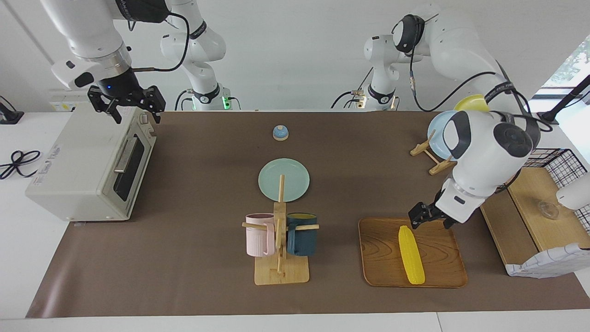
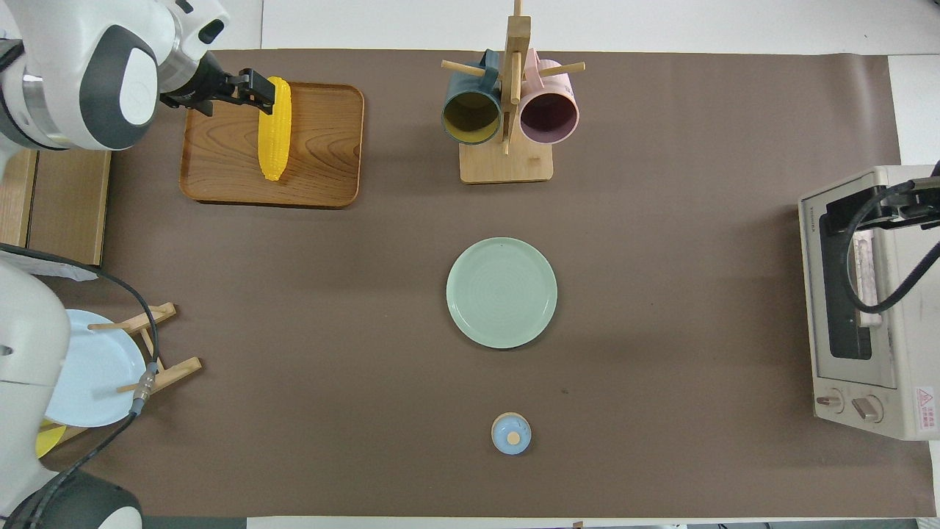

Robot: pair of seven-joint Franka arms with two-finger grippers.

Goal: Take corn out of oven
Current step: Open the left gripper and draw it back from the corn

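The yellow corn (image 1: pixel 410 253) lies crosswise on a wooden tray (image 1: pixel 438 272) toward the left arm's end of the table; it also shows in the overhead view (image 2: pixel 275 128) on the tray (image 2: pixel 323 169). My left gripper (image 1: pixel 429 222) is open and empty, raised over the tray's edge beside the corn's thick end (image 2: pixel 231 92). The off-white oven (image 1: pixel 87 161) stands at the right arm's end with its dark glass door shut (image 2: pixel 855 308). My right gripper (image 1: pixel 136 115) hangs open and empty over the oven's top, by the door's upper edge (image 2: pixel 874 209).
A wooden mug rack (image 1: pixel 280 258) with a pink and a dark blue mug stands mid-table. A green plate (image 1: pixel 283 180) and a small blue knob-topped lid (image 1: pixel 280 132) lie nearer the robots. A plate rack (image 1: pixel 435 157), wire basket (image 1: pixel 553 161) and wooden crate (image 1: pixel 539 216) are beside the tray.
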